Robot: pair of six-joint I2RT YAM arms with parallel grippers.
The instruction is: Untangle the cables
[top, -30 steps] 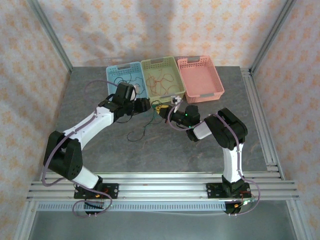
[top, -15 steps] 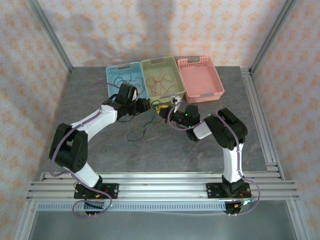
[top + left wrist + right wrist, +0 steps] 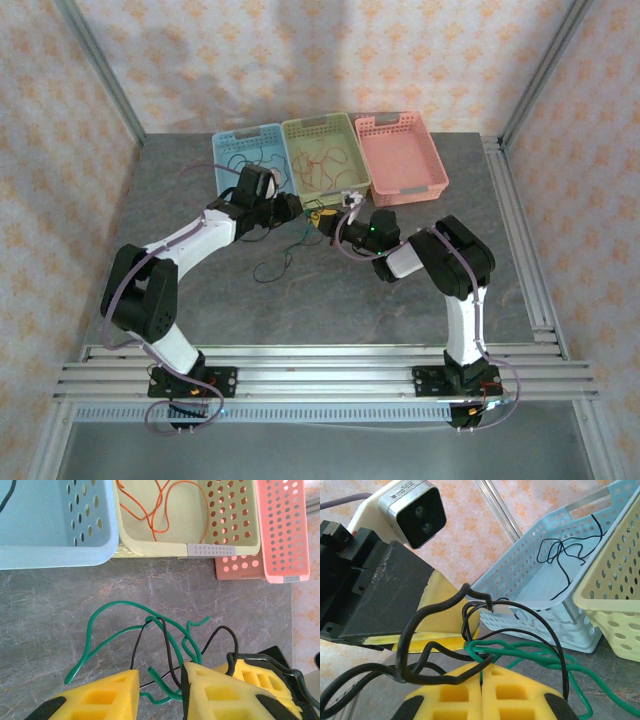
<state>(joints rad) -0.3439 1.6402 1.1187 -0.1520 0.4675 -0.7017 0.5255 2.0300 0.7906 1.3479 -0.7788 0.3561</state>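
Black wire [image 3: 568,580] in blue basket [image 3: 225,150], orange wire [image 3: 161,531] in yellow basket [image 3: 320,123].
Green cable [image 3: 106,607], black cable [image 3: 435,610] not yet apart, knotted in air by baskets.
Right claw [image 3: 481,674] pinches black cable.
Left claw [image 3: 160,680] pads apart around green cable.

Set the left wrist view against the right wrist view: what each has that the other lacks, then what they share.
Left wrist view: orange cables in the yellow basket, and the pink basket beside it. Right wrist view: a thin black cable in the blue basket, and the other arm's camera. Shared: the green cable tangled with black strands, plus the blue and yellow baskets.
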